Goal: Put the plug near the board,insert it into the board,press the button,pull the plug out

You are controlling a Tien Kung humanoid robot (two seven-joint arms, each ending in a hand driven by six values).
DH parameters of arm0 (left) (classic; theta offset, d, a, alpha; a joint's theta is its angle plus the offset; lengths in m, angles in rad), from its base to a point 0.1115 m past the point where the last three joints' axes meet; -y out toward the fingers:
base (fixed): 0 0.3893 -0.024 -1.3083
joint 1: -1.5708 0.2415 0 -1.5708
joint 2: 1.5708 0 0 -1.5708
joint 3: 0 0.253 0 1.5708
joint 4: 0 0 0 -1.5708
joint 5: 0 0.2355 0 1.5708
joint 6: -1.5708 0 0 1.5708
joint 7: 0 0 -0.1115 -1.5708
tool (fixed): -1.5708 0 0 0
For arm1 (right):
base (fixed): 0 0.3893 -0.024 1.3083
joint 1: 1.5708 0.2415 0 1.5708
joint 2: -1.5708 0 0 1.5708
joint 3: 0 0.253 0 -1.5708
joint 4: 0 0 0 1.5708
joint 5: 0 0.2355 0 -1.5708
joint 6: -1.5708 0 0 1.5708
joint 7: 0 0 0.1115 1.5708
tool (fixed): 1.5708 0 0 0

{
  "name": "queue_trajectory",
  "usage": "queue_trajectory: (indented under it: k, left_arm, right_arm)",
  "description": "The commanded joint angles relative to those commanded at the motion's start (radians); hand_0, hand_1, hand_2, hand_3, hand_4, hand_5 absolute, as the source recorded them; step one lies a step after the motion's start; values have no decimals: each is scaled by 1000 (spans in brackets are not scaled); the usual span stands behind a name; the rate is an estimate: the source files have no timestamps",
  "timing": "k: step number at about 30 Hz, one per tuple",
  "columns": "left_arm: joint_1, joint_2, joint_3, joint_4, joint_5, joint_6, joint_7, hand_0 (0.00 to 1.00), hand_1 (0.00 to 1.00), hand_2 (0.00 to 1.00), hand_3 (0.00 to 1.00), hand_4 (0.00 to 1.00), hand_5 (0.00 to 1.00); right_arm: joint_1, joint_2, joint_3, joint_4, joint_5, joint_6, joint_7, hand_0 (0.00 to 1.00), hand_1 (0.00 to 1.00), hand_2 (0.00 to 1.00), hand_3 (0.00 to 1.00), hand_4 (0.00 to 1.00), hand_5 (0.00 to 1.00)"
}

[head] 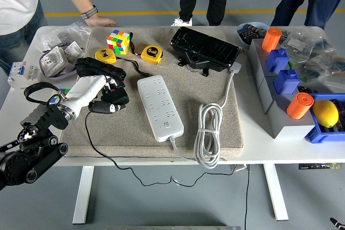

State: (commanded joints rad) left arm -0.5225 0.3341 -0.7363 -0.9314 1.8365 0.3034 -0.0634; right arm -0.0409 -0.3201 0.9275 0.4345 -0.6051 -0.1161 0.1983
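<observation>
One hand: the left hand (105, 94) lay on the mat's left part, fingers curled around the black plug (112, 102); no right hand showed.
Plug: held low over the mat (215, 87), just left of the board (159, 107), not in any socket.
Cord: a thin black cord (102, 149) ran from the plug down over the table edge; it looked likely to snag there and tug the plug askew on the way over.
Clutter: a black bundle (94, 67) sat just behind the hand, tape measures (152, 53) and a cube (119, 41) farther back; a wide swing might knock them.
Board: white, lying loose and angled on the mat; a slanted push would probably slide it instead of seating the pins.
Button: at the near end (167, 124), well clear of the hand.
Person: a hand (99, 21) rested on the table's far edge.
</observation>
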Motion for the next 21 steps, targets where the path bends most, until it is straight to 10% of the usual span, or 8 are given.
queue_trajectory:
  k: [6, 7, 21]
  left_arm:
    - [-1, -1, -1, 6, -1, -6, 5, 336, 483, 502, 546, 810, 141]
    - [-1, -1, -3, 5, -1, -10, 9, 410, 541, 541, 569, 998, 253]
    - [8, 4, -24, -8, 22, -53, 54, 513, 638, 633, 676, 998, 420]
  right_arm:
    - [0, 1, 4, 0, 0, 0, 0, 604, 619, 621, 549, 985, 393]
    - [-1, 1, 5, 0, -1, 0, 0, 605, 619, 620, 549, 985, 393]
    - [0, 2, 5, 1, -2, 1, 0, 605, 619, 620, 549, 987, 392]
